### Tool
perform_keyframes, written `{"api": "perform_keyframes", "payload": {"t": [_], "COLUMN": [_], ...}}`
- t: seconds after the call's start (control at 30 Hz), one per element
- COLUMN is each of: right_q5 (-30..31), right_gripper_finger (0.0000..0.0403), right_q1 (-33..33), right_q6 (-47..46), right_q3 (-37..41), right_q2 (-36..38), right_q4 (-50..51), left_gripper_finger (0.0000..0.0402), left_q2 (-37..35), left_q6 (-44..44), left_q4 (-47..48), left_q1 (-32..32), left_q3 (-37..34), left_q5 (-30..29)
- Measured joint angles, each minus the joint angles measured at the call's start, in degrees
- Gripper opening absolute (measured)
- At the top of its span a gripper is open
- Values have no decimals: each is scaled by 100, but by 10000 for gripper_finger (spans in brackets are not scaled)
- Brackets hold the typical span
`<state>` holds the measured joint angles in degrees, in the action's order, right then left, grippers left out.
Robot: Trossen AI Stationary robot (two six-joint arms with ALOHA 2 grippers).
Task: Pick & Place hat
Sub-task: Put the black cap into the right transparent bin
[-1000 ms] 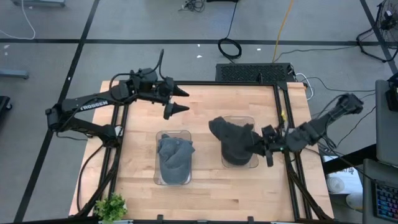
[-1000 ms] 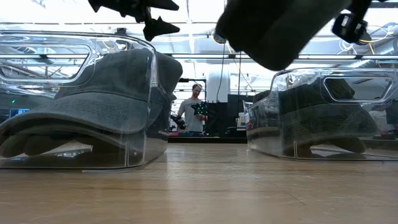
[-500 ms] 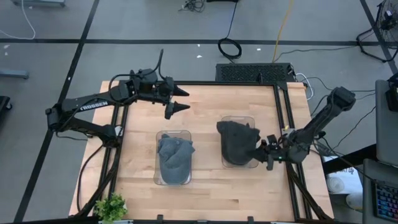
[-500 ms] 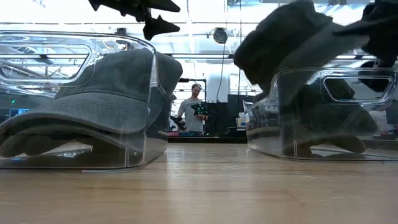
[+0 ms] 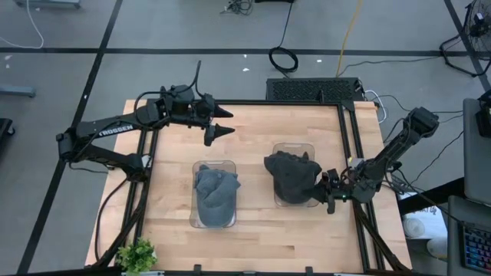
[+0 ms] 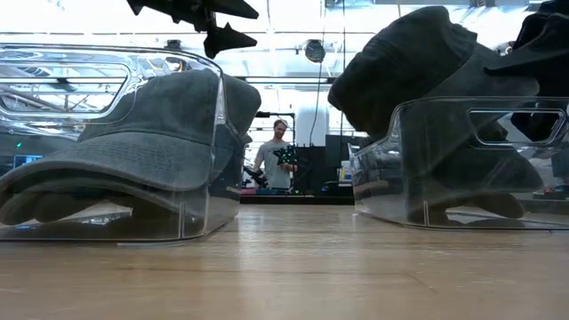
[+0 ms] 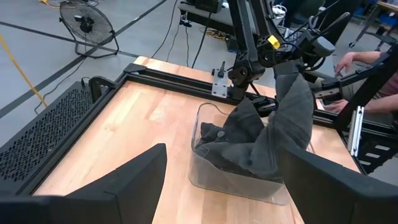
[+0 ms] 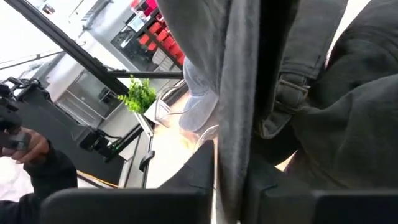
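Gripping the dark hat [image 5: 292, 175], the right gripper [image 5: 325, 190] holds it draped over the right clear bin [image 5: 294, 149]; the left gripper [image 5: 224, 123] hovers wide open above the desk [image 5: 253, 123], holding nothing.

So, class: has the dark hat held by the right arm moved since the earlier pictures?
Yes. The dark hat has come down from above the right clear bin and now drapes into it, with the right tool beside its rim.

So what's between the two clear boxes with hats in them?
Only bare wooden table between the left box and right box, seen from above.
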<state>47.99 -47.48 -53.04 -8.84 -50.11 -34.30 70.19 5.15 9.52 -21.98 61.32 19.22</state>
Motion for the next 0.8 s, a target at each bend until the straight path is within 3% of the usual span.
{"api": "perform_keyframes", "payload": {"t": [0.37,0.67,0.8], "right_q5": [295,337,461], "right_gripper_finger": [196,199,191], "right_q1": [13,13,11], "right_q6": [75,569,257], "right_q3": [0,0,0], "right_q2": [154,1019,1479], "right_q4": [97,155,1124], "left_gripper_finger": [313,306,306], "left_q2": [0,0,0], "left_q6": [7,40,88], "left_q4": [4,17,22], "left_q1": [0,0,-1], "left_q3": [0,0,0], "left_q5": [2,4,4]}}
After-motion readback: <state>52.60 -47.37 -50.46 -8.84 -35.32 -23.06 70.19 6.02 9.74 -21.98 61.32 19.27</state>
